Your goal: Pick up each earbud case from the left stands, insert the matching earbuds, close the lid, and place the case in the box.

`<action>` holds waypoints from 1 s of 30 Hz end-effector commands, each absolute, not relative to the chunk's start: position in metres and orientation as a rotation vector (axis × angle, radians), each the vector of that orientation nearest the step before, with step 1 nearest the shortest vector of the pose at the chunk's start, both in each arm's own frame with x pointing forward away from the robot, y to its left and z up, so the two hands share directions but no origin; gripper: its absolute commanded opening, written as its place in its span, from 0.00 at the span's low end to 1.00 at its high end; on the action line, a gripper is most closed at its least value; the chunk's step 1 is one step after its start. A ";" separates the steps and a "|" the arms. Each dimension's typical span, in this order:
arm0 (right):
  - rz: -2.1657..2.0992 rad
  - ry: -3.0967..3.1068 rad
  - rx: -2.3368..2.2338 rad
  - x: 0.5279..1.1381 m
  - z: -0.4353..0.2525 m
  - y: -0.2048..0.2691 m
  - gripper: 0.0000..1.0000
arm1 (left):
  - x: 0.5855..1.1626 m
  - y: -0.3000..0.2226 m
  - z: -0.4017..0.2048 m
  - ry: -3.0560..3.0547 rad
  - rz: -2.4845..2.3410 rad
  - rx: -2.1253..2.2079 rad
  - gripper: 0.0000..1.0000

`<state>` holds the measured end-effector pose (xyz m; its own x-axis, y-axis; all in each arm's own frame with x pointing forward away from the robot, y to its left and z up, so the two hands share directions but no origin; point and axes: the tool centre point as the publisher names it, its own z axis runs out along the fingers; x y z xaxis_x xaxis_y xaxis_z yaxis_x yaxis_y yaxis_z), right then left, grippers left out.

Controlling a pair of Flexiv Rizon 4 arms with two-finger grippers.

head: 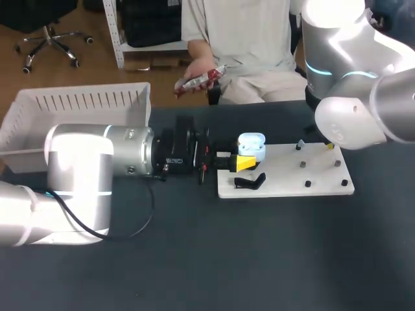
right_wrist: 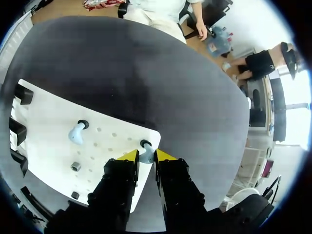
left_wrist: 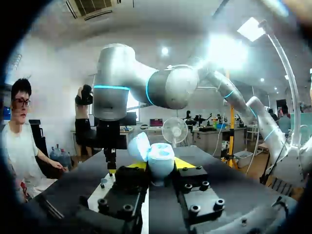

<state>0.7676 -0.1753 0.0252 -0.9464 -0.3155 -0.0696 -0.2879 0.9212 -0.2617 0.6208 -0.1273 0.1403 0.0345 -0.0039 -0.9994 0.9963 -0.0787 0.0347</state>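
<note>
**Case held open on the left, earbud pinched on the right**

Nearest the robot, the left gripper lay level over the table, its yellow tips pressed against the light-blue earbud case from two sides. The case stood upright between them, mouth upward, with its lid swung back on the hinge. Whether any earbud already sat in its sockets could not be told. The case was held above the left end of the white board, beside an unoccupied black stand.

Across the board, to the robot's right of the case, the right gripper pointed straight down at a corner. Its fingers were drawn close together on a pale-blue earbud, which stood upright, the dark peg under it showing beyond the fingers. A second earbud stood on the board further in, toward the stands and apart from that gripper.

The insertion would probably depend on that gap, since the pinched earbud had to travel leftward to the open mouth. The right arm was the nearer to both earbuds.

Farthest off, at the table's far left, sat the white slotted box. No case showed in its visible part.
</note>
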 end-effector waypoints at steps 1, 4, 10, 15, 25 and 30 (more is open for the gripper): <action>-0.387 2.966 -0.463 0.767 0.025 -0.174 0.00 | 0.620 -0.128 0.140 1.144 -1.237 1.278 0.00; -0.389 2.968 -0.460 0.767 0.027 -0.174 0.00 | 0.620 -0.128 0.140 1.144 -1.237 1.278 0.00; -0.385 2.960 -0.451 0.757 0.042 -0.168 0.00 | 0.620 -0.128 0.140 1.144 -1.237 1.278 0.00; -0.399 2.941 -0.440 0.746 0.069 -0.157 0.00 | 0.620 -0.128 0.140 1.144 -1.237 1.278 0.00; -0.375 3.003 -0.294 0.703 0.153 -0.110 0.00 | 0.620 -0.128 0.140 1.144 -1.237 1.278 0.00; -0.347 3.017 -0.205 0.683 0.193 -0.073 0.00 | 0.620 -0.128 0.140 1.144 -1.237 1.278 0.00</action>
